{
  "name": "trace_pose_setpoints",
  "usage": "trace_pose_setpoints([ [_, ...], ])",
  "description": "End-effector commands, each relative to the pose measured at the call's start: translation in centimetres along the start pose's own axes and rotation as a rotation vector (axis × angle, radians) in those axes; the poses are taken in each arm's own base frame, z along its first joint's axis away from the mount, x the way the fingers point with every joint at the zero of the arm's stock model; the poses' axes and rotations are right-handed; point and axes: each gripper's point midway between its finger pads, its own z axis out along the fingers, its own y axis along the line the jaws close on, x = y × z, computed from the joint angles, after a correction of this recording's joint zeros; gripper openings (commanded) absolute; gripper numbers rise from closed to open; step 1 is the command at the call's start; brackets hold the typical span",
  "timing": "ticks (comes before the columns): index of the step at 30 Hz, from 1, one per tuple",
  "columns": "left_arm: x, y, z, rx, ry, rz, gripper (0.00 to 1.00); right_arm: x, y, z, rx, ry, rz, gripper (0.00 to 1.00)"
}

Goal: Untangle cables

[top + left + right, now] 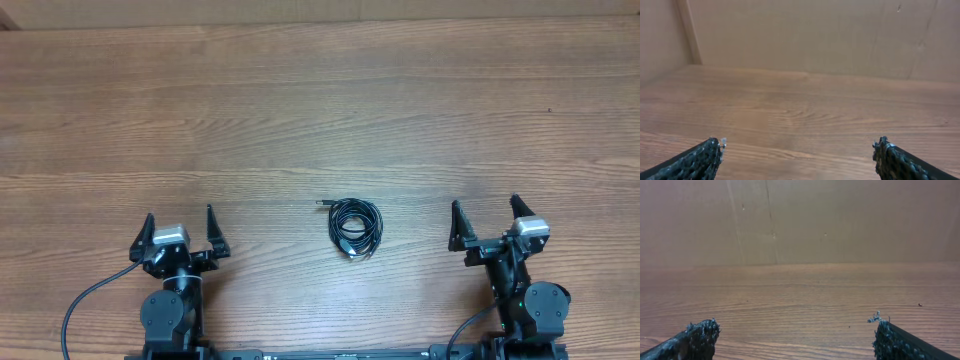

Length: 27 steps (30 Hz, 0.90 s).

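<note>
A: Left hand (179,215) and right hand (485,203)?
B: Both spread wide, empty.
A: The cables (355,228)?
B: One small coil, lower centre, on the bench (300,100) between them. Probably light and floppy; pinch a plug end (322,204).

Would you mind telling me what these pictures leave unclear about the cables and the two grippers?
- Overhead: the cables are too small to count the strands or trace how they cross.
- Overhead: the plug ends are too small to identify.
- Both wrist views: the cables lie outside the frames. Only the table and a backdrop show.
- Both wrist views: the bottom edge cuts off the left gripper and right gripper, leaving only fingertips.
</note>
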Motion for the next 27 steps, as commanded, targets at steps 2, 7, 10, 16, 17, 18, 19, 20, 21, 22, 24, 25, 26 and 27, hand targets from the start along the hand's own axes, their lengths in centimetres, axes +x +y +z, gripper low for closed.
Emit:
trace_pose_setpoints([
  [2, -1.7, -6.4, -1.3, 0.384, -0.014, -0.283, 1.0, 0.1, -0.1, 0.0, 0.005, -0.006, 0.006, 1.0],
  [7, -2.7, -12.4, -5.4, 0.807, 0.147, -0.582, 1.0, 0.1, -0.1, 0.0, 0.005, -0.006, 0.006, 1.0],
  [10, -6.7, -13.7, -8.2, 0.991, -0.015, -0.498, 1.0, 0.1, -0.1, 0.0, 0.005, -0.006, 0.006, 1.0],
  [16, -14.2, -13.8, -11.7, 1.041, -0.268, -0.295, 1.0, 0.1, -0.1, 0.0, 0.005, -0.006, 0.006, 1.0],
  [17, -14.9, -13.8, -11.8, 1.023, -0.257, -0.257, 1.0, 0.1, -0.1, 0.0, 0.005, -0.006, 0.006, 1.0],
  [18, -15.6, -13.8, -11.8, 1.006, -0.241, -0.216, 1.0, 0.1, -0.1, 0.0, 0.005, -0.006, 0.006, 1.0],
  [19, -16.2, -13.8, -11.9, 0.991, -0.223, -0.183, 1.0, 0.1, -0.1, 0.0, 0.005, -0.006, 0.006, 1.0],
  [20, -16.9, -13.9, -11.9, 0.976, -0.193, -0.148, 1.0, 0.1, -0.1, 0.0, 0.005, -0.006, 0.006, 1.0],
  [21, -17.6, -13.8, -11.8, 0.959, -0.154, -0.123, 1.0, 0.1, -0.1, 0.0, 0.005, -0.006, 0.006, 1.0],
  [22, -18.3, -13.7, -11.5, 0.928, -0.102, -0.123, 1.0, 0.1, -0.1, 0.0, 0.005, -0.006, 0.006, 1.0],
  [24, -19.3, -13.3, -10.8, 0.874, 0.027, -0.149, 1.0, 0.1, -0.1, 0.0, 0.005, -0.006, 0.006, 1.0],
  [25, -19.6, -13.3, -10.5, 0.857, 0.112, -0.153, 1.0, 0.1, -0.1, 0.0, 0.005, -0.006, 0.006, 1.0],
  [26, -19.7, -13.4, -10.3, 0.848, 0.186, -0.157, 1.0, 0.1, -0.1, 0.0, 0.005, -0.006, 0.006, 1.0],
  [27, -19.6, -13.4, -10.1, 0.839, 0.254, -0.159, 1.0, 0.1, -0.1, 0.0, 0.005, -0.006, 0.006, 1.0],
])
